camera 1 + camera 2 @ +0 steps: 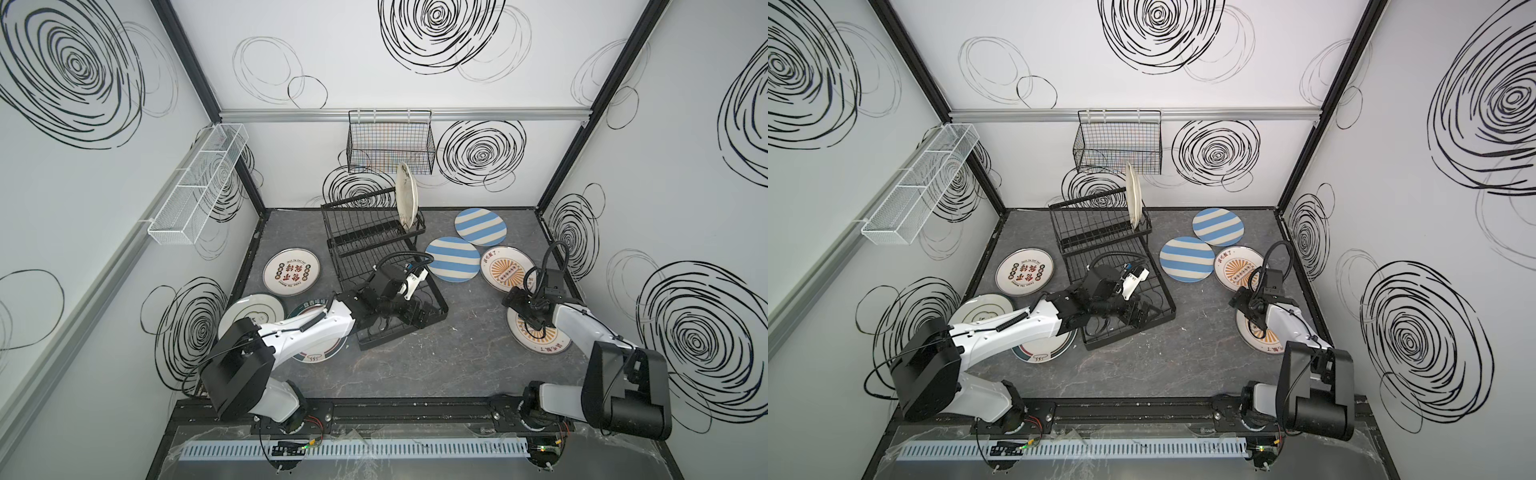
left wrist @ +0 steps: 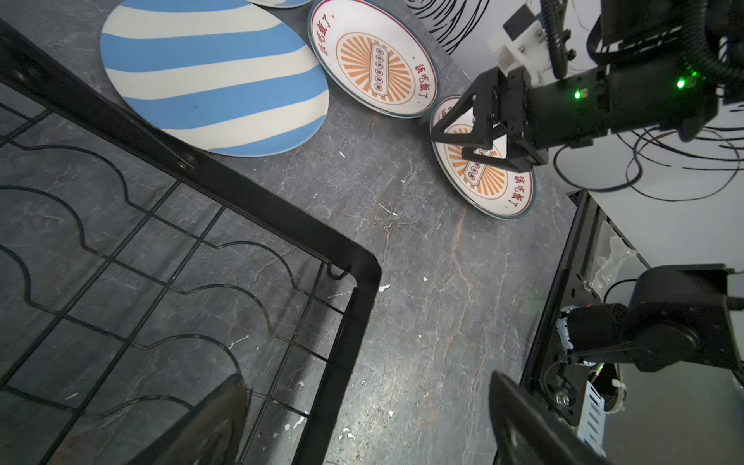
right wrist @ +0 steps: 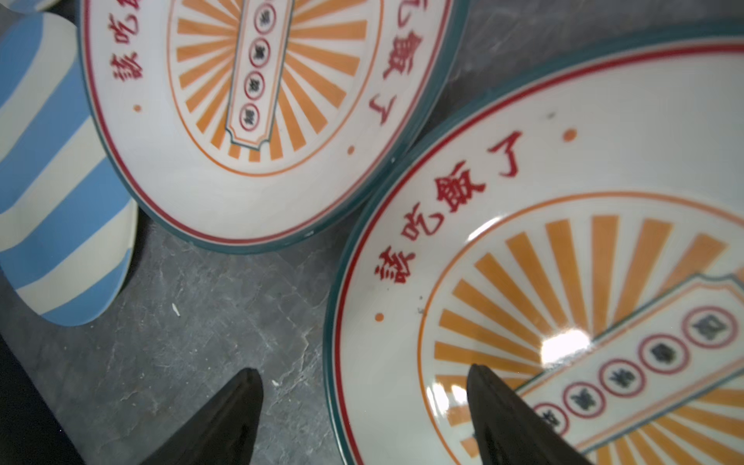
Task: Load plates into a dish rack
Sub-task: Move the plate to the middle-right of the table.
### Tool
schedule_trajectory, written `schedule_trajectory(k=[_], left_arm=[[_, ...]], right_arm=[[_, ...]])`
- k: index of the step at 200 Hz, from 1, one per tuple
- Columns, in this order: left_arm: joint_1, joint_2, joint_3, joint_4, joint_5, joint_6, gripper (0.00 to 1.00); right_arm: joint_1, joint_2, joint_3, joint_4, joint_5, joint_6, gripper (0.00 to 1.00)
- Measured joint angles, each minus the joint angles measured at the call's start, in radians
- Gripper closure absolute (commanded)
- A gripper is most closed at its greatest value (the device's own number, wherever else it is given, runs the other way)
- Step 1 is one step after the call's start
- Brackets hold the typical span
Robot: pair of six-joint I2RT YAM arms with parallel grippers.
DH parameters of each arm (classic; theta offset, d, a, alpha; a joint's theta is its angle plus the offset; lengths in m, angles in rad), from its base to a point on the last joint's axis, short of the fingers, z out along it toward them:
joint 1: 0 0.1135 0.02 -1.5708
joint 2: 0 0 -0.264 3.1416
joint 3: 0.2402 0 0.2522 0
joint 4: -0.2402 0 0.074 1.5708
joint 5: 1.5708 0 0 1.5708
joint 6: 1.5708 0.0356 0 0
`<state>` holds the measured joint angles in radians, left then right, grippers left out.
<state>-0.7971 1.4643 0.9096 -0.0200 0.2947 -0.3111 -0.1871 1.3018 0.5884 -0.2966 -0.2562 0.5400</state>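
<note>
- On the table [image 1: 436, 370], our right gripper [image 3: 362, 368] stands open astride the rim of a sunburst plate [image 3: 583, 133].
- Our left gripper [image 2: 366, 376] hangs open above the rack [image 2: 249, 197].
- We see one plate [image 1: 406, 201] upright in it, seven flat.

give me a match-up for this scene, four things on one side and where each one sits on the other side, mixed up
Things:
1. plain cream plate
2. red-and-black character plate
3. nearer sunburst plate
4. black grid basket

Places:
A. hangs on the back wall
B. lies flat under the open right gripper
C. stands on edge in the upper part of the dish rack
D. lies flat to the left of the dish rack

Pairs: 1-C, 2-D, 3-B, 4-A
</note>
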Motion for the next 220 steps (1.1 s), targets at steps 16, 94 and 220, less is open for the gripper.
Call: schedule_trajectory(k=[16, 94, 220], left_arm=[[0.002, 0.0, -0.004, 0.0, 0.0, 0.0, 0.04], [0.002, -0.014, -0.057, 0.018, -0.001, -0.011, 0.04], [-0.027, -0.003, -0.045, 0.037, -0.005, -0.014, 0.04]], right_arm=[[0.014, 0.008, -0.007, 0.025, 0.0, 0.004, 0.16], [0.169, 0.029, -0.006, 0.095, -0.035, 0.039, 0.16], [0.237, -0.047, 0.051, 0.127, -0.146, 0.076, 0.2]])
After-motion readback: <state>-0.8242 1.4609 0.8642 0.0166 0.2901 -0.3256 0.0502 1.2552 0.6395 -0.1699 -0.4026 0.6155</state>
